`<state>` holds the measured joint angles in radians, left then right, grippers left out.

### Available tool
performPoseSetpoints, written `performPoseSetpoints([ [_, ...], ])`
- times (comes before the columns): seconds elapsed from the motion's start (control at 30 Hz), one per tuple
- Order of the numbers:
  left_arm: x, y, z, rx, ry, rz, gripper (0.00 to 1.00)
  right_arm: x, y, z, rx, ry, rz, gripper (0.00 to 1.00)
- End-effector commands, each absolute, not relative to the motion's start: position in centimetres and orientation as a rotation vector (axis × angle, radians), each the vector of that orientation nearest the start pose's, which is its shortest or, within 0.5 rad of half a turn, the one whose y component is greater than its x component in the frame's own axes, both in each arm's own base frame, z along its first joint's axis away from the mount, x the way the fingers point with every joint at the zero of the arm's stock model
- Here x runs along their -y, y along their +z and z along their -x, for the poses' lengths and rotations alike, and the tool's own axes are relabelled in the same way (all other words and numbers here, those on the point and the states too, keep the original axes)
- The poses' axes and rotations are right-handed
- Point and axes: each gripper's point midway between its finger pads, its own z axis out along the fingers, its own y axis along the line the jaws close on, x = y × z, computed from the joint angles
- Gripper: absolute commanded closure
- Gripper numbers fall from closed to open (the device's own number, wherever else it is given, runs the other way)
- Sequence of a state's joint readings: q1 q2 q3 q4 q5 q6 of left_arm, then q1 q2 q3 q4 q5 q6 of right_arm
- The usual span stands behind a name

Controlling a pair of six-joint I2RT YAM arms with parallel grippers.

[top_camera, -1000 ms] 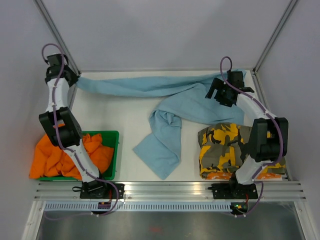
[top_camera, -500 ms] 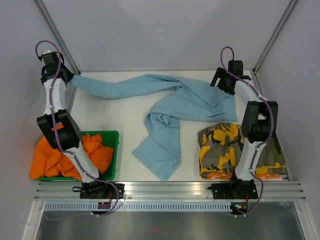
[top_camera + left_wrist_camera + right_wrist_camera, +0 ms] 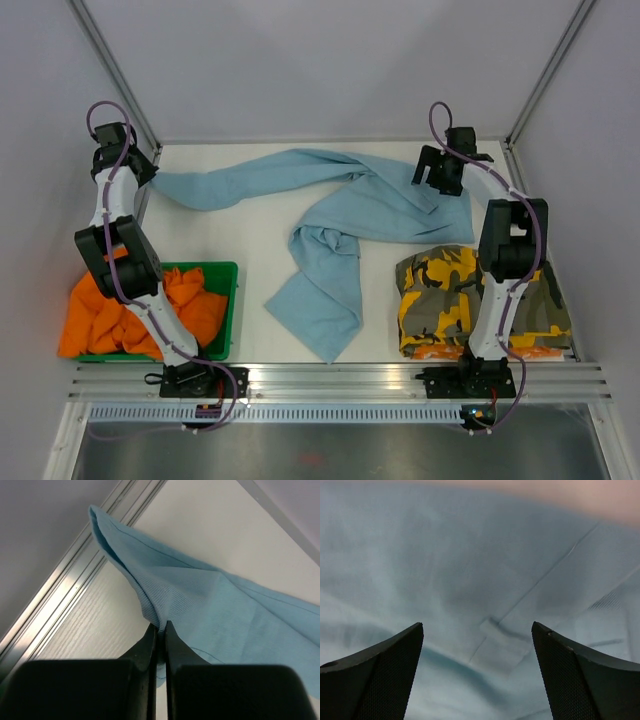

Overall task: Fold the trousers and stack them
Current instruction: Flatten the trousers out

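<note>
Light-blue trousers (image 3: 340,205) lie spread across the far half of the table, one leg reaching to the far left corner, the other trailing toward the front (image 3: 315,300). My left gripper (image 3: 140,165) is shut on the end of the far-left leg (image 3: 165,595), pinching a fold of cloth between its fingers (image 3: 159,627). My right gripper (image 3: 432,175) hovers open just over the waist end of the trousers (image 3: 480,580), its fingers (image 3: 395,665) wide apart with a belt loop (image 3: 495,635) between them. A folded camouflage pair (image 3: 470,300) rests at the front right.
A green bin (image 3: 225,275) at the front left holds orange trousers (image 3: 120,310). Metal frame posts (image 3: 115,75) rise at both far corners, and an aluminium rail (image 3: 65,600) runs along the table's left edge. White enclosure walls surround the table.
The left gripper rose and came back down with the leg end, leaving slack in that leg. The right gripper came down a little and now sits over the waist.
</note>
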<state>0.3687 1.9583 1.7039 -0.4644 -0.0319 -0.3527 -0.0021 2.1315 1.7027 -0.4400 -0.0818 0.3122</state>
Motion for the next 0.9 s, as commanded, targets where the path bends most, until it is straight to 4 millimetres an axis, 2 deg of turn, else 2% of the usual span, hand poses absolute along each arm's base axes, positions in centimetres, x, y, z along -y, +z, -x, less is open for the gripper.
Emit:
performPoseSetpoints([
  [0.0, -18.2, 18.4, -50.9, -2.083, 0.016, 0.749, 0.98, -7.1, 11.2, -51.2, -2.361, 0.341, -0.263, 0.05],
  [0.03, -17.9, 18.4, -51.1, -2.085, -0.009, 0.736, 0.98, -8.2, 10.1, -49.8, -2.388, 0.337, -0.197, 0.06],
  [0.07, -17.7, 18.3, -51.2, -2.09, -0.017, 0.733, 0.98, -8.4, 11.1, -49.5, -2.361, 0.317, -0.145, 0.06],
  [0.1, -17.6, 18.2, -51.3, -2.091, -0.027, 0.728, 0.98, -8.5, 11.1, -49.3, -2.353, 0.287, -0.098, 0.07],
  [0.13, -17.4, 18.2, -51.3, -2.094, -0.041, 0.72, 0.98, -8.6, 11.1, -49.1, -2.352, 0.224, 0.028, 0.07],
  [0.2, -17.2, 18.1, -51.4, -2.096, -0.049, 0.713, 0.98, -8.6, 10.9, -48.3, -2.377, 0.145, 0.186, 0.09],
  [0.23, -17.2, 18.1, -51.5, -2.094, -0.053, 0.712, 0.98, -8.4, 10.9, -48.4, -2.367, 0.044, 0.336, 0.09],
  [0.27, -17.2, 18.0, -51.5, -2.098, -0.054, 0.71, 0.98, -7.6, 10.6, -48.2, -2.379, -0.038, 0.386, 0.09],
  [0.33, -17.0, 17.8, -51.7, -2.1, -0.068, 0.705, 0.98, -6.2, 10.5, -48.6, -2.375, -0.196, 0.425, 0.09],
  [0.37, -16.9, 17.6, -51.7, -2.104, -0.073, 0.704, 0.98, -4.7, 9.3, -48.6, -2.412, -0.313, 0.442, 0.09],
  [0.43, -16.9, 17.6, -51.7, -2.106, -0.078, 0.704, 0.98, -3.5, 8.9, -48.9, -2.435, -0.413, 0.46, 0.1],
  [0.47, -16.8, 17.6, -51.6, -2.108, -0.077, 0.703, 0.98, -2.9, 7.6, -48.8, -2.468, -0.459, 0.485, 0.12],
  [0.5, -16.9, 17.6, -51.6, -2.108, -0.075, 0.702, 0.98, -2.3, 7.3, -48.8, -2.475, -0.507, 0.487, 0.13],
  [0.63, -17.0, 17.6, -51.6, -2.109, -0.061, 0.696, 0.98, -2.3, 5.7, -48.9, -2.511, -0.517, 0.501, 0.32],
  [0.8, -17.1, 17.6, -51.5, -2.112, -0.052, 0.696, 0.98, -2.8, 4.3, -49.4, -2.51, -0.473, 0.489, 0.34],
  [0.83, -17.2, 17.7, -51.4, -2.11, -0.049, 0.698, 0.98, -2.7, 4.1, -49.4, -2.512, -0.488, 0.487, 0.36],
  [0.87, -17.2, 17.7, -51.5, -2.112, -0.048, 0.693, 0.98, -2.6, 4.1, -49.5, -2.511, -0.503, 0.48, 0.42],
])
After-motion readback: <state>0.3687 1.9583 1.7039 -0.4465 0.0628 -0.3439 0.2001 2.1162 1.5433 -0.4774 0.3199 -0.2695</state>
